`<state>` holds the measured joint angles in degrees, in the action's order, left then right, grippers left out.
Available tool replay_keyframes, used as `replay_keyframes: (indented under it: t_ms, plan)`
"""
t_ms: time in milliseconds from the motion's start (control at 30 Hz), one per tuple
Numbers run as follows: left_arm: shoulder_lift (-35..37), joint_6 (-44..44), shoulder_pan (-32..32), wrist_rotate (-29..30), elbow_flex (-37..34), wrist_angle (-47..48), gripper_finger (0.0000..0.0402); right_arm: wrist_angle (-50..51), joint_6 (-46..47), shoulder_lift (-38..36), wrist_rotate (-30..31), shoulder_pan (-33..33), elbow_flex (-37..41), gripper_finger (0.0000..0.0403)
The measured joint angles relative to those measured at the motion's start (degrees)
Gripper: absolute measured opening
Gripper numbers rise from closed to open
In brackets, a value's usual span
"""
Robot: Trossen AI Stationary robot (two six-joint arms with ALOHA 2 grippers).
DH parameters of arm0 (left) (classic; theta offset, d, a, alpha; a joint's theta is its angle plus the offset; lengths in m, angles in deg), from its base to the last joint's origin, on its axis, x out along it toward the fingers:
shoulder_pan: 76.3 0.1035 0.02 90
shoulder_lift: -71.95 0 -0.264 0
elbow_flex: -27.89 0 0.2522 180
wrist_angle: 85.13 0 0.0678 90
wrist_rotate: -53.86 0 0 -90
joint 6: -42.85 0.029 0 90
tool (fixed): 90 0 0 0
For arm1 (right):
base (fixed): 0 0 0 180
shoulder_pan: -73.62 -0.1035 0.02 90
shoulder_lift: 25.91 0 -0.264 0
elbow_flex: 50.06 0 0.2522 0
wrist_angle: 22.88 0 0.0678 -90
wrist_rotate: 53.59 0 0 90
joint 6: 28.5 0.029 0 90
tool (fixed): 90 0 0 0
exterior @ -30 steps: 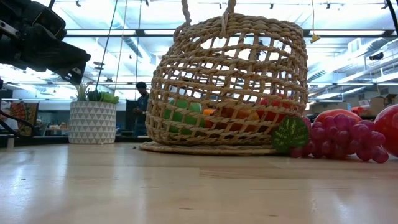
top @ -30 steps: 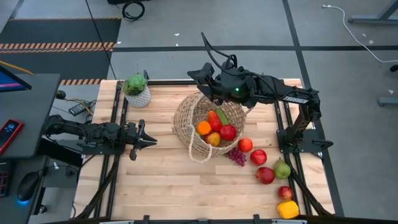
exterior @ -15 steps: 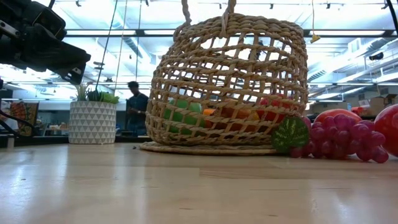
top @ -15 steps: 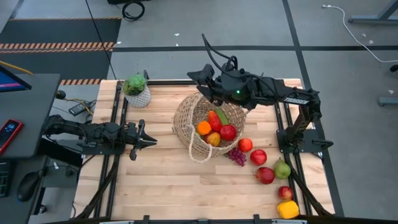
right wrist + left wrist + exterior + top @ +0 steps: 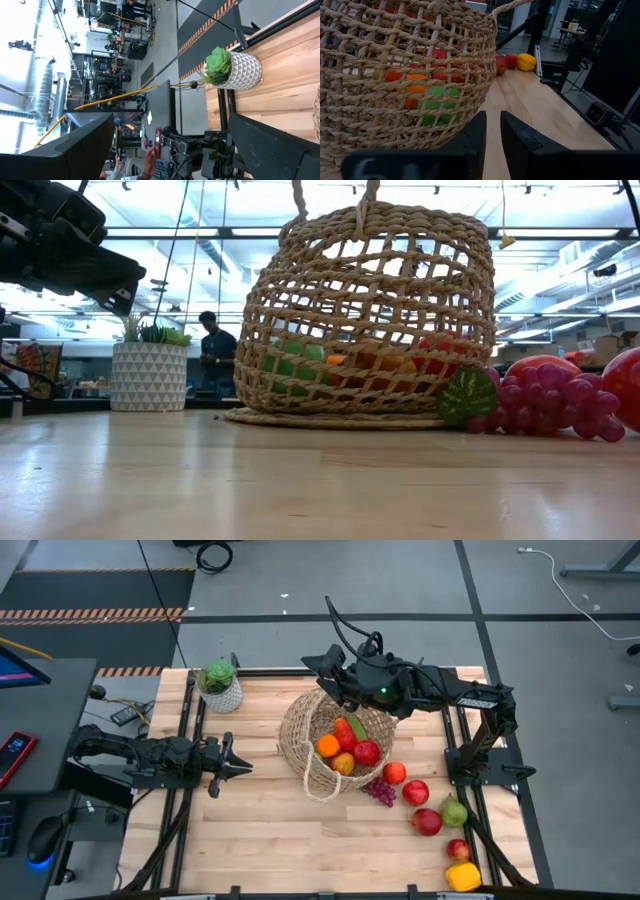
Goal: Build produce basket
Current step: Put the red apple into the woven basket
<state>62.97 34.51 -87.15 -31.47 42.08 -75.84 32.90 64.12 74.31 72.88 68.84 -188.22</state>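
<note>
From above, one wicker basket (image 5: 325, 740) stands upright on the tabletop (image 5: 260, 840), with about five pieces of produce (image 5: 345, 745) inside. Six loose fruits and one grape bunch (image 5: 381, 791) trail toward the near right corner. The right hand (image 5: 318, 665), spread wide, hovers at the basket's far rim. The left hand (image 5: 243, 768), nearly closed, waits left of the basket, apart from it.

At table height, the basket sits just beside the grapes; one potted plant (image 5: 148, 372) stands left.

Left wrist view: fingers (image 5: 520, 145) nearly touch, basket close ahead.
</note>
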Motion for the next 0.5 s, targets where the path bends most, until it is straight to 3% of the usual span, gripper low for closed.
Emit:
replay_keyframes:
  t_ms: [500]
  plan:
    - [0.0, 0.0, 0.0, 0.0, 0.0, 0.0, 0.0063, 0.0, -0.9, 0.0, 0.1, 0.0, 0.0, 0.0395]
